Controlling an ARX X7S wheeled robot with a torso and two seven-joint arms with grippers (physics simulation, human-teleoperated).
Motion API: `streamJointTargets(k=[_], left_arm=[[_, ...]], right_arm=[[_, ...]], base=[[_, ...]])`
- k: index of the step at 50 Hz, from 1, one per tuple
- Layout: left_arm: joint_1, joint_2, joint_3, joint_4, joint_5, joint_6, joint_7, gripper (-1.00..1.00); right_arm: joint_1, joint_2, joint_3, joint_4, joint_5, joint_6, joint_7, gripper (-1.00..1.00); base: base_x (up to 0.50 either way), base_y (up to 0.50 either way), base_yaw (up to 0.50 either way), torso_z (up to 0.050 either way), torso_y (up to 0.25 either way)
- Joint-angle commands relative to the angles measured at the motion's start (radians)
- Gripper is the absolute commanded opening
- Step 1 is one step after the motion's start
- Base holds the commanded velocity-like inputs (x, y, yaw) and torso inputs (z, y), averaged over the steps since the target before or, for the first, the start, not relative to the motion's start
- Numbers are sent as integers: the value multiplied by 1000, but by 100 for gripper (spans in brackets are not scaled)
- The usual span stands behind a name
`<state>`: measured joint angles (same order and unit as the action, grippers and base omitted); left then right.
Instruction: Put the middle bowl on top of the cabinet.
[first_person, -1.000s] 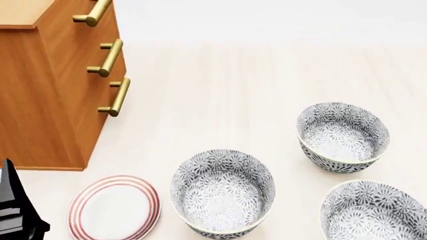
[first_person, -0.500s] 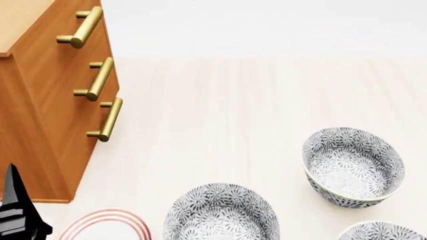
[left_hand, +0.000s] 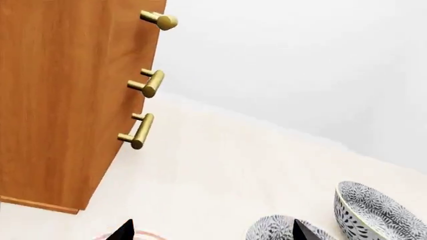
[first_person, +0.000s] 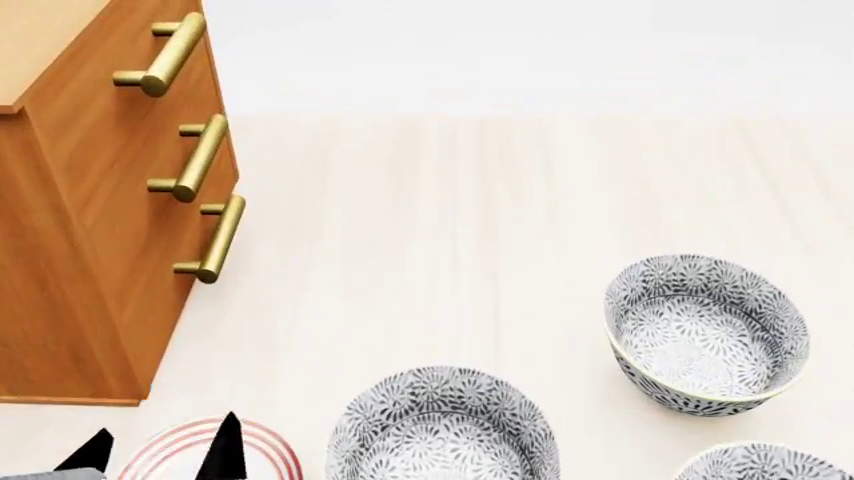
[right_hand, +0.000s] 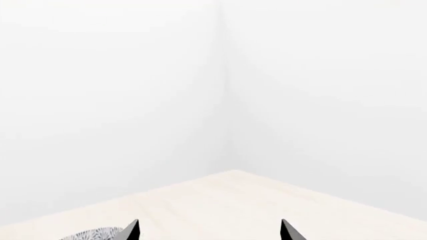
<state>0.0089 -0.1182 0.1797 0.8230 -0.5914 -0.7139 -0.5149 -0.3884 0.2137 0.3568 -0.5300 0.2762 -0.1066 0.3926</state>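
On the pale floor the middle bowl (first_person: 442, 430) is seemingly frame-cropped; both hands gape, empty.

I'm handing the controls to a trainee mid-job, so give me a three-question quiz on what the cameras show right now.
1. True or false: a bowl already sits on top of the cabinet.
2. Multiple choice: the left gripper is nearest to A) the striped plate, B) the far right bowl, C) the top handle.
3. Fill in: in the head view, the cabinet front shows ___ brass handles.

Key:
1. False; the visible part of the top is bare, and the middle bowl is on the floor.
2. A
3. three
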Motion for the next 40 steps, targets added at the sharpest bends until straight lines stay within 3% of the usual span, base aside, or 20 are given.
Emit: streamJointTargets(k=[1,18,26,40], left_arm=[[-19,88,68,-41,-31,-51,-36,100],[-57,95,168,-38,-101,-33,-255,100],[-56,85,216,-95,-108,46,-223,100],[-114,86,246,-202,-143,70,-275,100]], right_arm=[[9,-12,23,14,-18,-1,-25,100],[-8,-2,31,9,1,-14,-26,100],[-18,1,32,-7,5,-10,-21,100],[-30,8,32,-27,10,-7,-16,100]], base=[[0,0,0,0,0],[0,0,0,0,0],[0,0,0,0,0],[0,0,0,0,0]])
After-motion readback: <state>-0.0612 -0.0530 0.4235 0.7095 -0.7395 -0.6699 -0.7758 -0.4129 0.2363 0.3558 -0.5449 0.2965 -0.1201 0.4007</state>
